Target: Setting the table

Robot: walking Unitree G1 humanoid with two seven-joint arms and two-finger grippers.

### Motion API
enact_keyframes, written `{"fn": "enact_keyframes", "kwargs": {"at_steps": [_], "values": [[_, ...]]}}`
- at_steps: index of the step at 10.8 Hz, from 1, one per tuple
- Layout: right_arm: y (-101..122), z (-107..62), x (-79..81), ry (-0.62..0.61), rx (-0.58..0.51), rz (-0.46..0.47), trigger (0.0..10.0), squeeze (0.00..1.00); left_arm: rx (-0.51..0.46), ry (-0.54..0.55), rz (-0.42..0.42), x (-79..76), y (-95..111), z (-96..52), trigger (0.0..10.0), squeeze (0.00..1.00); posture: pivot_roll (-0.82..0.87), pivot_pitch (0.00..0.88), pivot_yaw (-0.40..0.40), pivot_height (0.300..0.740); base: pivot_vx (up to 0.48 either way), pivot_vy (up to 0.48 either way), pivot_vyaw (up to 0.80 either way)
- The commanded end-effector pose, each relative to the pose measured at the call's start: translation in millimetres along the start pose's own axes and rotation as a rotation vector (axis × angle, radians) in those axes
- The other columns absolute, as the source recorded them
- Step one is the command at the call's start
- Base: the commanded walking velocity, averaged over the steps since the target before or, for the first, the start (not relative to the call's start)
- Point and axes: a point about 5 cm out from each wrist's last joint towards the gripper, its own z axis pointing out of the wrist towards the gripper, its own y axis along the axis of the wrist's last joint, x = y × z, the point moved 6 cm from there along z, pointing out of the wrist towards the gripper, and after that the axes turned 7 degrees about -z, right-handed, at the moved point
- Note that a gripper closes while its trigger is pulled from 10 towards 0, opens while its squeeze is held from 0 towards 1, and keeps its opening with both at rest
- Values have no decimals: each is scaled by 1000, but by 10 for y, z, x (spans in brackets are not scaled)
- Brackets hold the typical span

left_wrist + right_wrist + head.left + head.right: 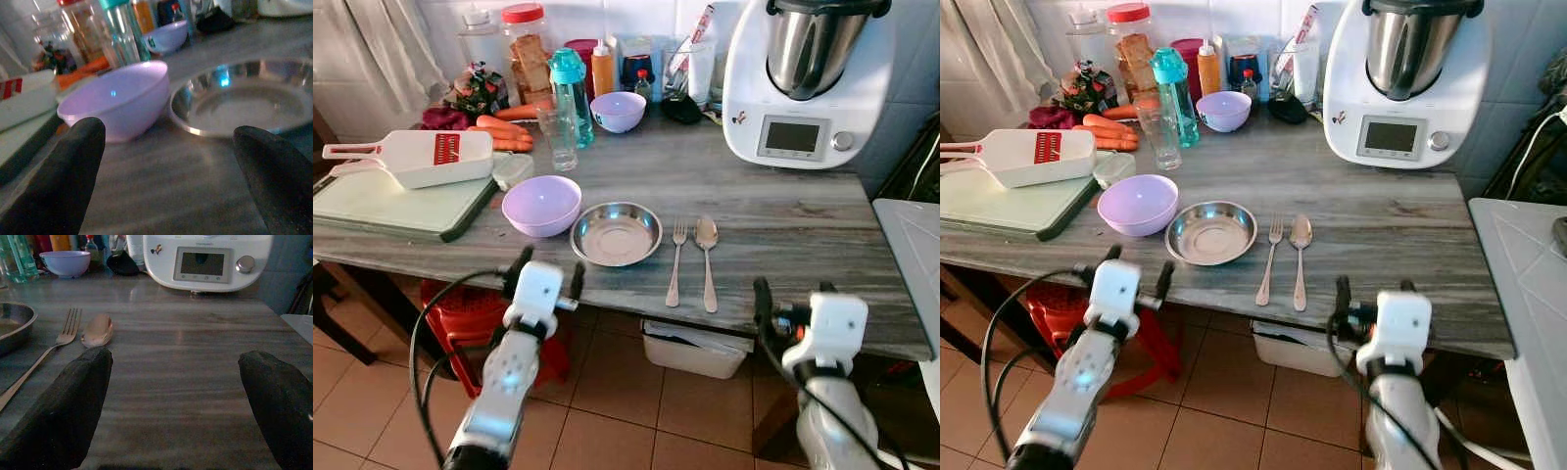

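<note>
Near the front of the grey wooden table [783,225] lies a steel plate [617,233], with a lilac bowl [541,205] at its left and a fork [676,259] and spoon [707,259] side by side at its right. A second lilac bowl [618,111], a clear glass [558,137] and a teal bottle [571,96] stand further back. My left gripper [551,260] is open and empty at the table's front edge, facing the bowl [117,98] and plate [244,103]. My right gripper [793,292] is open and empty at the front edge, right of the spoon [98,330].
A white kitchen machine [803,78] fills the back right corner. A green cutting board [391,201] with a white slicer [411,157] lies at the left, carrots [499,132] and jars behind. Under the table stand a red stool [460,313] and a white bin [690,348].
</note>
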Motion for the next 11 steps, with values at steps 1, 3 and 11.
{"fn": "enact_keyframes", "kwargs": {"at_steps": [1,3,11], "values": [[85,-24,39,5,-34,-2,10000,0,24,15,22,52,-70,-35,10000,0,0,0,83,740,0,0,0],[38,-109,13,4,-23,-21,10000,0,47,32,31,109,-143,-106,10000,0,4,0,78,740,-276,0,0],[107,-35,211,70,-60,0,10000,0,66,20,45,108,-196,-105,10000,0,17,0,94,740,-336,0,-163]]}}
